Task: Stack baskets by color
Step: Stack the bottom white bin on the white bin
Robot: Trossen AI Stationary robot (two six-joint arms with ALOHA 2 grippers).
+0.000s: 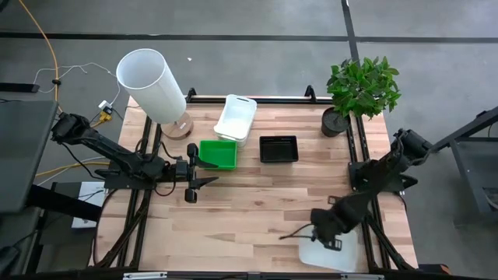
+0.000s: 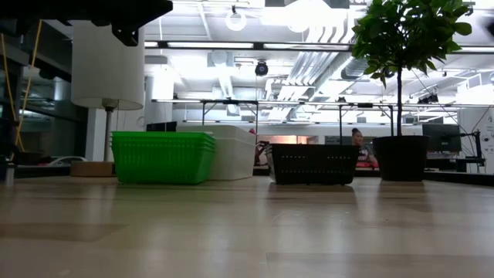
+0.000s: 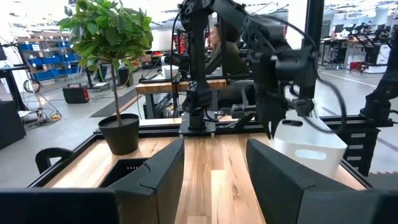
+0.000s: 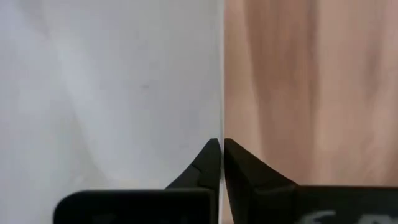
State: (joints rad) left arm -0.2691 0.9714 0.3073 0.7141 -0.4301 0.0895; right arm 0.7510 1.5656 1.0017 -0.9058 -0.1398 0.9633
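Four baskets show: a green basket (image 1: 218, 153), a black mesh basket (image 1: 278, 148) beside it, a white basket (image 1: 235, 119) behind them, and another white basket (image 1: 330, 250) at the wooden surface's (image 1: 257, 210) near right edge, its rim pinched by the closed right gripper (image 1: 317, 230). Left gripper (image 1: 192, 173) hovers open near the green one.

A grey concrete floor (image 1: 257, 19) surrounds the pale wooden plank worktop (image 1: 257, 210). Beyond it, white ceiling ducts and bright strip lights (image 2: 231, 45) hang over distant dark workbenches (image 2: 231, 104).
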